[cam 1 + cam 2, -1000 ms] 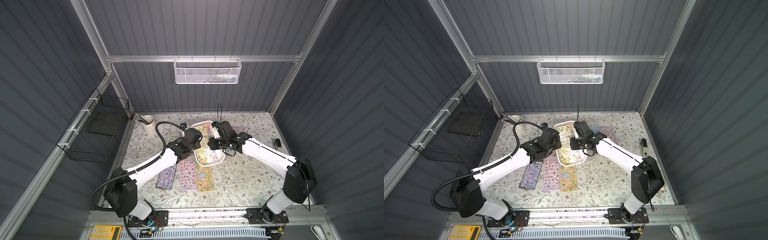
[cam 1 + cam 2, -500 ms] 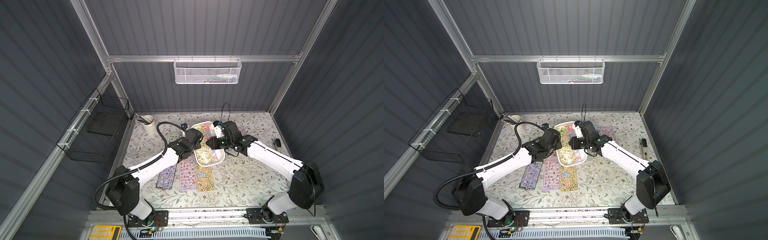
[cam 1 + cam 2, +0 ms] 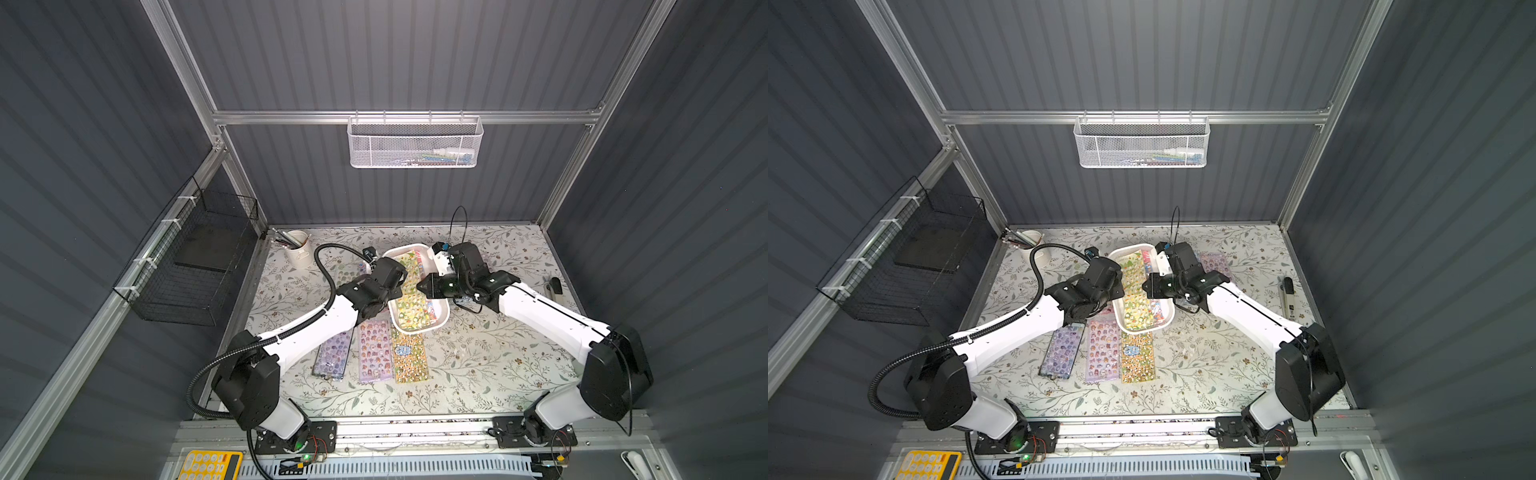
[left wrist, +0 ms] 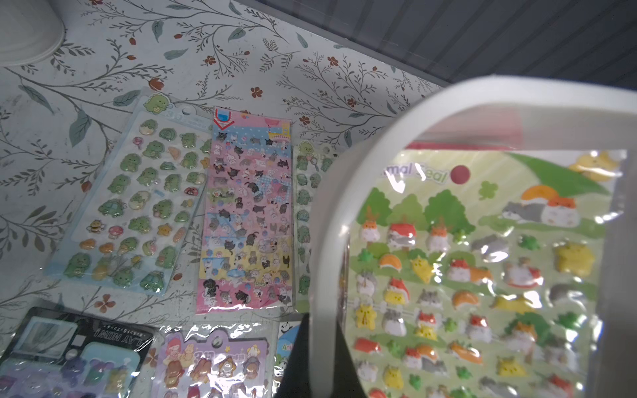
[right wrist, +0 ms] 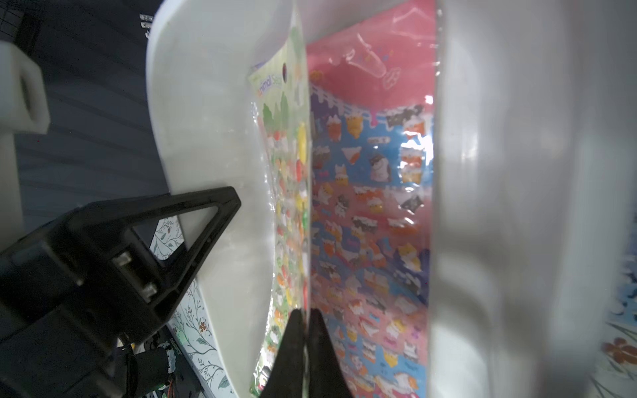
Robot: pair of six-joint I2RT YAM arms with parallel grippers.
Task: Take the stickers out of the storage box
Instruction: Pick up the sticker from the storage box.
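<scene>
Yellow calculator [image 3: 210,465] keys show at the front edge; past it, on the floral table [image 3: 478,374], a purple sheet [image 3: 332,353], a lilac sheet [image 3: 375,351] and an orange sheet [image 3: 409,357] lie side by side. Just behind them sits the storage box [image 4: 325,241], stickers [image 3: 413,307] stacked inside. The left gripper [image 3: 395,291] is clamped on the box's wall, a finger on either side of the rim. The right gripper [image 5: 305,324] is pinched shut on the edge of the top green sheet [image 4: 465,275]. Beside the box lie a frog sheet [image 4: 138,206] and a cat sheet [image 4: 248,213]. Farther back, a pen cup [image 3: 299,249] and a hanging white mesh basket [image 3: 413,143].
</scene>
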